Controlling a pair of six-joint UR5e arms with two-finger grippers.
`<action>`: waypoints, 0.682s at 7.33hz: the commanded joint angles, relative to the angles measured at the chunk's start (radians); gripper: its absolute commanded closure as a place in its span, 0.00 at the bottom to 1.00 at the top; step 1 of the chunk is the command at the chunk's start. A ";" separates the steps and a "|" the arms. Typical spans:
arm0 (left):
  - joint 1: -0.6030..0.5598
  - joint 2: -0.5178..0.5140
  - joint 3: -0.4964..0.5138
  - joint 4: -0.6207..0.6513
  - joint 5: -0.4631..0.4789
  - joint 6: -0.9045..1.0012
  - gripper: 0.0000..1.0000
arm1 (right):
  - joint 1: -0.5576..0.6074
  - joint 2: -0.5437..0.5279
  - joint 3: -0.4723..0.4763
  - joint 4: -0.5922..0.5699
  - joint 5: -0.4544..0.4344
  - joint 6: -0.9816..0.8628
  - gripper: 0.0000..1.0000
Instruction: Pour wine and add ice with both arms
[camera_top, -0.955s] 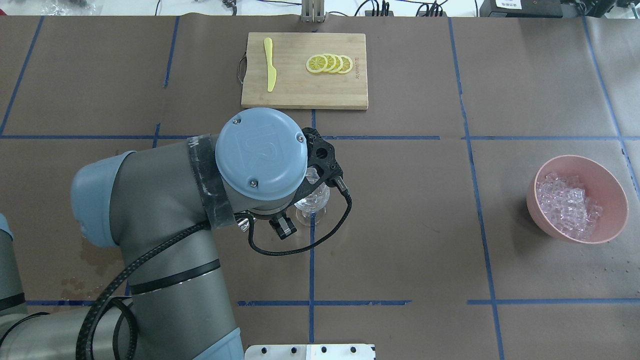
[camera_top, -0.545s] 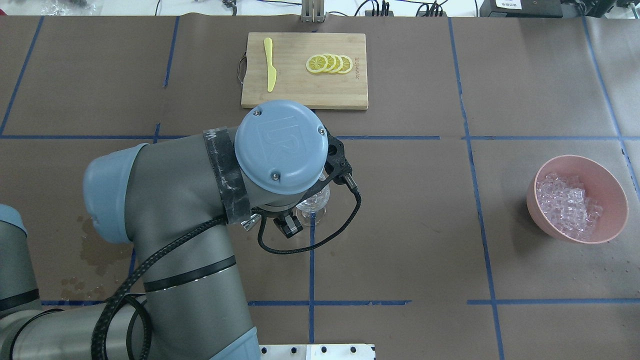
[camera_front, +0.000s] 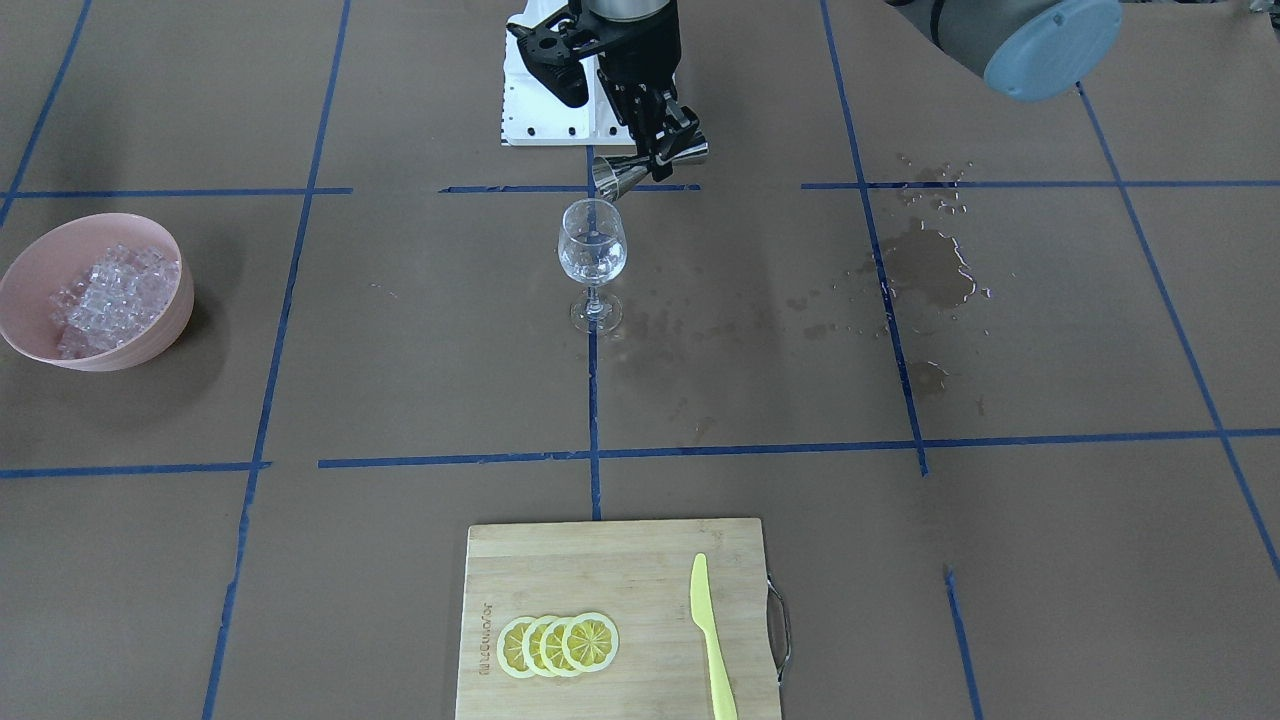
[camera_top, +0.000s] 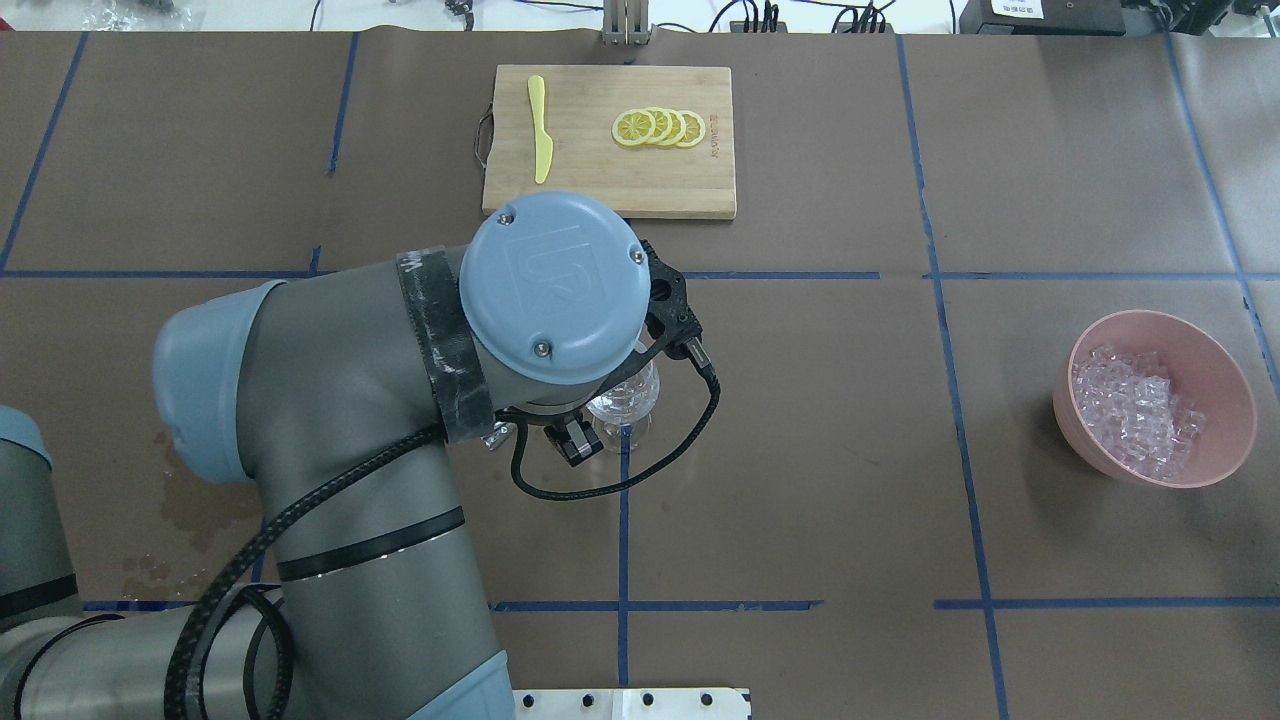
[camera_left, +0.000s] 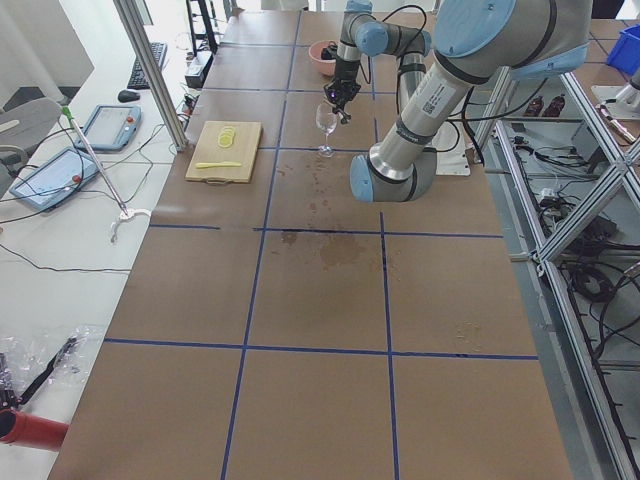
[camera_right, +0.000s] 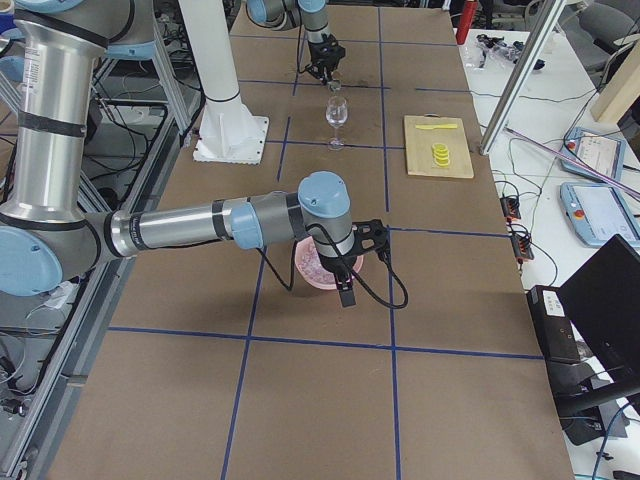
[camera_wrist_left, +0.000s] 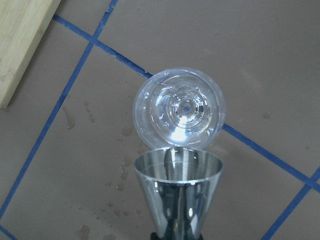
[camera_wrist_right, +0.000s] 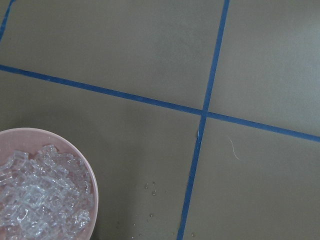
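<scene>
On the table (camera_top: 800, 450), the left arm (camera_top: 330, 400) reaches the centre and the right arm (camera_right: 200, 225) hangs beside the pink bowl (camera_top: 1222, 365) near the right end. Whether the right jaws are open I cannot tell. The upright wine glass (camera_front: 593, 250) stands mid-table. The left jaws clamp a steel jigger (camera_front: 618, 177), tilted mouth-first just above its rim. The ice (camera_top: 1135, 405) lies heaped in the bowl.

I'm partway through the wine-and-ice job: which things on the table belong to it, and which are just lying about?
In the job: left tool, shut on the tilted jigger; wine glass below its lip; ice in the pink bowl.
Lying about: cutting board, lemon slices, yellow knife, wet stains on the table.
</scene>
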 joint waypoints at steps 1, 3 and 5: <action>-0.007 0.025 -0.040 -0.016 0.000 0.035 1.00 | -0.001 0.000 0.000 0.000 0.000 0.000 0.00; -0.050 0.068 -0.051 -0.086 0.000 0.079 1.00 | -0.001 0.000 0.000 0.000 0.000 0.000 0.00; -0.076 0.071 -0.065 -0.096 -0.002 0.109 1.00 | -0.001 0.000 0.000 0.000 0.000 0.000 0.00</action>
